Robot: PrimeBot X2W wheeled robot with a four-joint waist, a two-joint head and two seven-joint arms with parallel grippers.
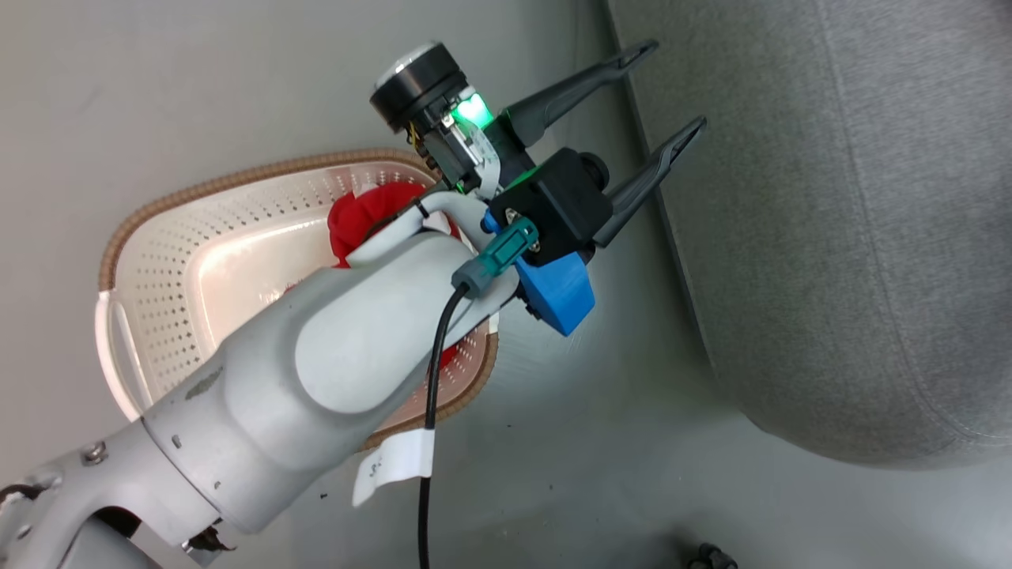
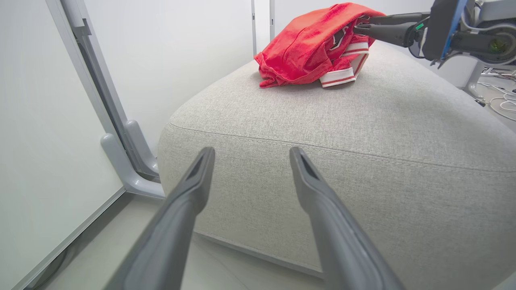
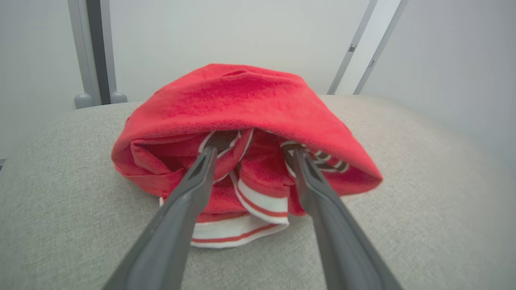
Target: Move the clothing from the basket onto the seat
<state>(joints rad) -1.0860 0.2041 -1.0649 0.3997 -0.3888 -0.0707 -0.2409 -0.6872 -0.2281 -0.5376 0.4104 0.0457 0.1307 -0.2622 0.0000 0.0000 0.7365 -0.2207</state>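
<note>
One piece of red clothing (image 3: 242, 100) with white stripe trim lies bunched on top of the grey seat (image 3: 403, 181). My right gripper (image 3: 253, 152) is open, its fingertips tucked into the garment's folds; the left wrist view shows the right gripper (image 2: 360, 25) at that heap (image 2: 306, 44) on the seat (image 2: 363, 133). More red clothing (image 1: 368, 217) sits in the cream basket (image 1: 237, 178), mostly hidden behind my left arm. My left gripper (image 1: 668, 91) is open and empty beside the edge of the seat (image 1: 830, 237). In its own view the left gripper (image 2: 250, 155) faces the seat's side.
The basket stands on the grey floor (image 1: 593, 411) left of the seat. A grey frame post with rounded feet (image 2: 121, 141) stands against the white wall by the seat's corner. Loose cables (image 2: 504, 100) lie on the floor beyond the seat.
</note>
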